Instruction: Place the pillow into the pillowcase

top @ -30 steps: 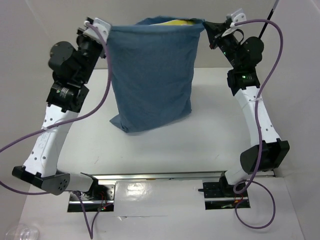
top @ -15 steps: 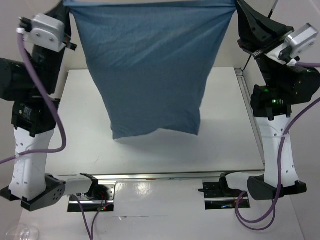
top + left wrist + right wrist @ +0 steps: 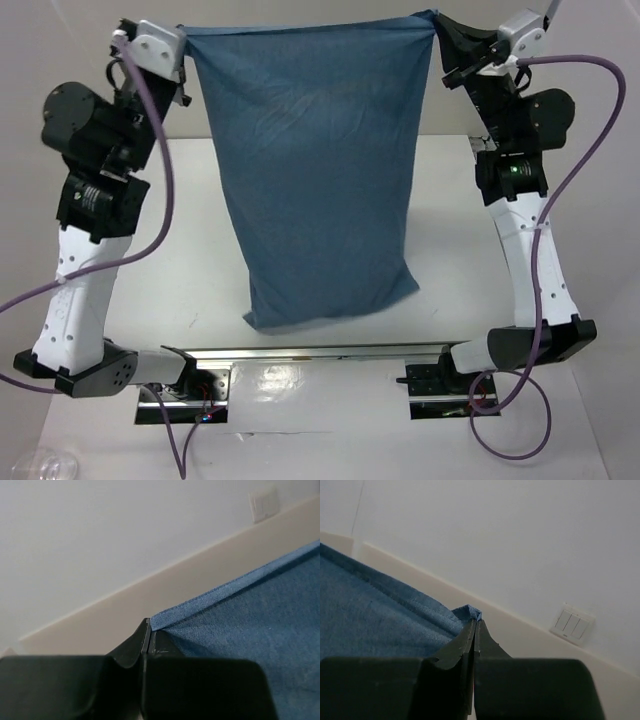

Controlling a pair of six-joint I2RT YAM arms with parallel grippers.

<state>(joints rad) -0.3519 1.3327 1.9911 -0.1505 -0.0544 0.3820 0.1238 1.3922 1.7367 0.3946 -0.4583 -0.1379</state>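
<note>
The dusty-blue pillowcase [image 3: 320,170] hangs as a tall sack between my two arms, its top edge pulled taut. My left gripper [image 3: 188,38] is shut on the top left corner, and my right gripper [image 3: 437,22] is shut on the top right corner. The left wrist view shows the left gripper [image 3: 149,625] pinching the hem of the pillowcase [image 3: 260,620]. In the right wrist view the right gripper [image 3: 476,622] clamps a small fold of the pillowcase [image 3: 370,610]. The pillow is hidden; the sack's lower end looks flat and reaches down near the table's front.
The white table [image 3: 190,270] lies beneath the sack, with a metal rail [image 3: 320,352] along its near edge. Purple cables loop beside both arms. A wall switch [image 3: 572,625] shows behind the right gripper.
The sack was lifted high and has now come down a little and toward the front edge. The yellow that showed at its mouth a second ago is gone from sight. Both grips held.
</note>
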